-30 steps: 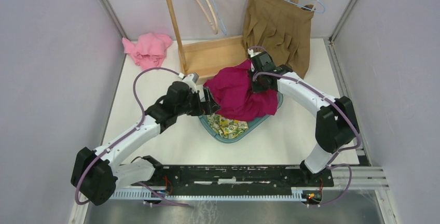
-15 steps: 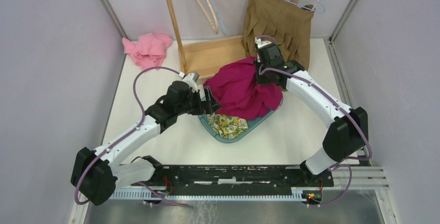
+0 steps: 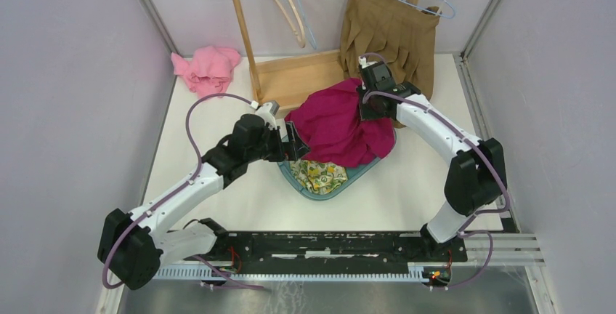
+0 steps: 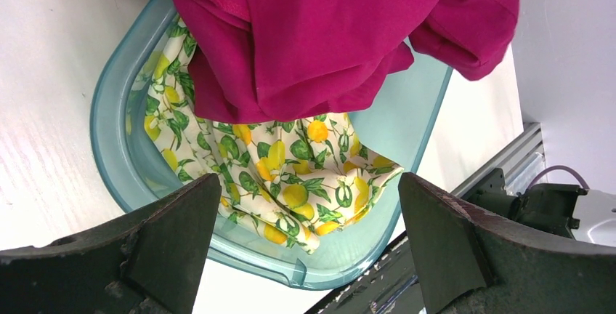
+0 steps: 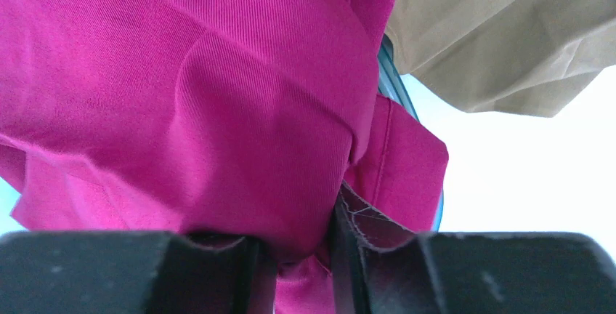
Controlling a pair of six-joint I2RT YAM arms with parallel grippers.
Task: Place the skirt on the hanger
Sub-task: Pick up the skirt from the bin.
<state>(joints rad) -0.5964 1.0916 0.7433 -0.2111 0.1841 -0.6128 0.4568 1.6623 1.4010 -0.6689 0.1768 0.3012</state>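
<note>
Right gripper (image 5: pixel 301 267) is opening to let go of magenta skirt (image 3: pixel 338 129) at its 1 o'clock corner (jaws nearly closed); left gripper (image 4: pixel 305 238) gaping, empty, at teal basin's (image 4: pixel 109 132) 9 o'clock.

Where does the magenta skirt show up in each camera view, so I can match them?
Top external: the magenta skirt lies at centre, draped over the teal basin.
Left wrist: it spreads across the top of the frame, above the basin.
Right wrist: it fills most of the frame, left and centre.
Shared landmark: the teal basin, only a sliver in the right wrist view.
</note>
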